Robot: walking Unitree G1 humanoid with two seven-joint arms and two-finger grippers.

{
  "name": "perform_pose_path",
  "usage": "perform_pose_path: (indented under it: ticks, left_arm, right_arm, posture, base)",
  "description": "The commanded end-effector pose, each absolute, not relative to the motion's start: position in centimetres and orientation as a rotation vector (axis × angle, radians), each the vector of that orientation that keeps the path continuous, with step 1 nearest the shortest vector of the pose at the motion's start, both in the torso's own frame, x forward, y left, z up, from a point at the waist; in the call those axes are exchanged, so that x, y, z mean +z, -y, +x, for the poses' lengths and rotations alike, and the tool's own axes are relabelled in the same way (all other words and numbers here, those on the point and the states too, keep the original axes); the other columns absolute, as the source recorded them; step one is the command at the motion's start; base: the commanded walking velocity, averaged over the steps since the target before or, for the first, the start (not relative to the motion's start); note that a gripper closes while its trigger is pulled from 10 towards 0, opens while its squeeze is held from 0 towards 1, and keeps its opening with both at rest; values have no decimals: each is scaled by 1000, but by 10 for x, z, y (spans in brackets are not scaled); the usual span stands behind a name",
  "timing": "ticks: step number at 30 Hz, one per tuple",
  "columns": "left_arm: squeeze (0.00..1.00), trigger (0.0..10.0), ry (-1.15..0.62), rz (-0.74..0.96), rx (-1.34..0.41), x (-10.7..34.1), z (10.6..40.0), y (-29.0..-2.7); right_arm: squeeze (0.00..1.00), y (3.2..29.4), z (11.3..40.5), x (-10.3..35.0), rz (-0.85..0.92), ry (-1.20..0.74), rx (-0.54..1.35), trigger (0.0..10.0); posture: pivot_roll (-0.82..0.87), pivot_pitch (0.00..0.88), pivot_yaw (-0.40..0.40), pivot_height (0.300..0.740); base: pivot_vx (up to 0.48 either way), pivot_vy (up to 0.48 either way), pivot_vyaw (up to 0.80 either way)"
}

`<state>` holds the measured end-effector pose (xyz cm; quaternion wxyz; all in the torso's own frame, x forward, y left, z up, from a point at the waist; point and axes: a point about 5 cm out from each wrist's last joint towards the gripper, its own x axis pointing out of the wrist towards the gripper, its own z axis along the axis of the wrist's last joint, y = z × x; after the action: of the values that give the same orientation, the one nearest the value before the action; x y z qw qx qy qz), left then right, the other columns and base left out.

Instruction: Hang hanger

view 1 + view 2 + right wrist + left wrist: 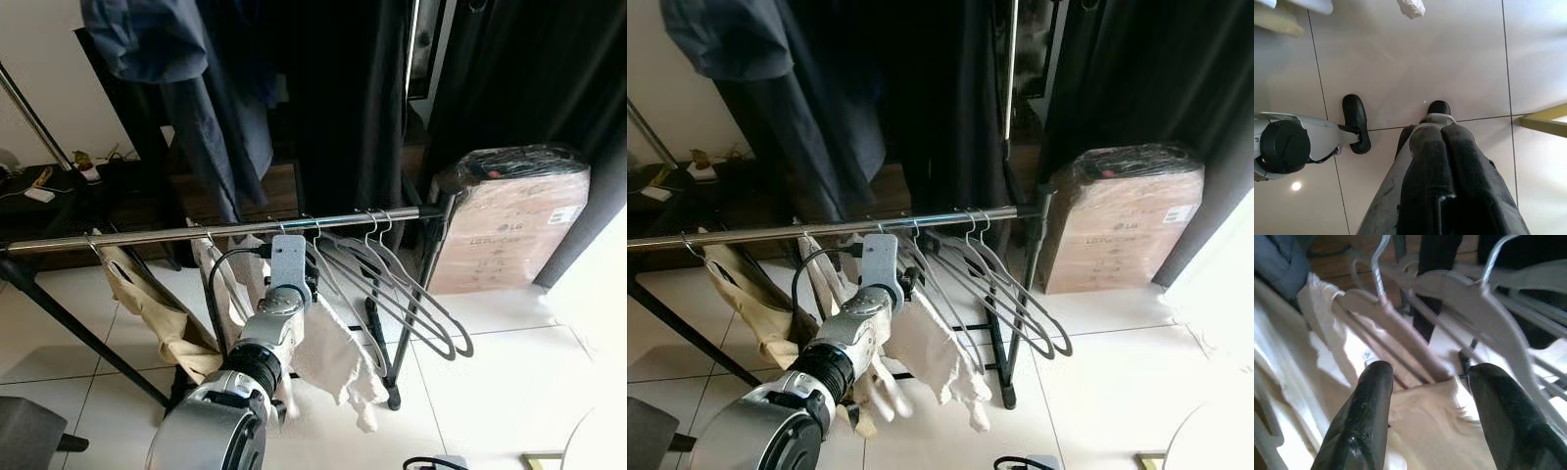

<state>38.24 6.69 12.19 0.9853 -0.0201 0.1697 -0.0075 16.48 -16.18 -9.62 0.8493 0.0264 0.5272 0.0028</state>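
Shiny metal rail point(196, 233), matt plastic hangers point(411, 299), cream cloth point(1440, 431), glossy floor tiles point(1415, 58).

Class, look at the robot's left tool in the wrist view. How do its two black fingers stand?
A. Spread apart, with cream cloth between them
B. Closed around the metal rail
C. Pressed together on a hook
A: the left tool has its fingers apart, with cream cloth between them, below the pale hangers.

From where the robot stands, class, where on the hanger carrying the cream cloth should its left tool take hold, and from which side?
Probably the hanger's sloping shoulder arm, just below the wire hook, approached from the robot's side of the rail. That arm is a narrow bar with the cream cloth draped below it, and the open left tool already points at it with one finger to each side.
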Motion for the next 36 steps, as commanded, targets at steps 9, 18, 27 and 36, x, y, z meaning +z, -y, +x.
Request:
perform_pose_path:
  ticks: [9, 18, 27, 36]
  left_arm:
    - [0, 10000, -382, -46, 77, 114, 382, -80]
    - [0, 10000, -365, -141, 73, 116, 384, -87]
    - [0, 10000, -354, -122, 106, 117, 386, -96]
    - [0, 0, -392, -152, 35, 113, 384, -89]
  right_arm:
    - [0, 154, 150, -103, 97, -1161, -8, 10000]
    - [0, 151, 146, -104, 106, -1162, -7, 10000]
    - [0, 151, 143, -105, 112, -1162, -7, 10000]
    - [0, 151, 141, -106, 119, -1167, -6, 10000]
  posture:
    - [-98, 182, 83, 740]
    - [-121, 226, 82, 740]
    - [-123, 230, 80, 740]
    - [-120, 238, 81, 740]
  base:
    - [0, 0, 0]
    - [0, 0, 0]
    - [0, 0, 0]
    - [0, 0, 0]
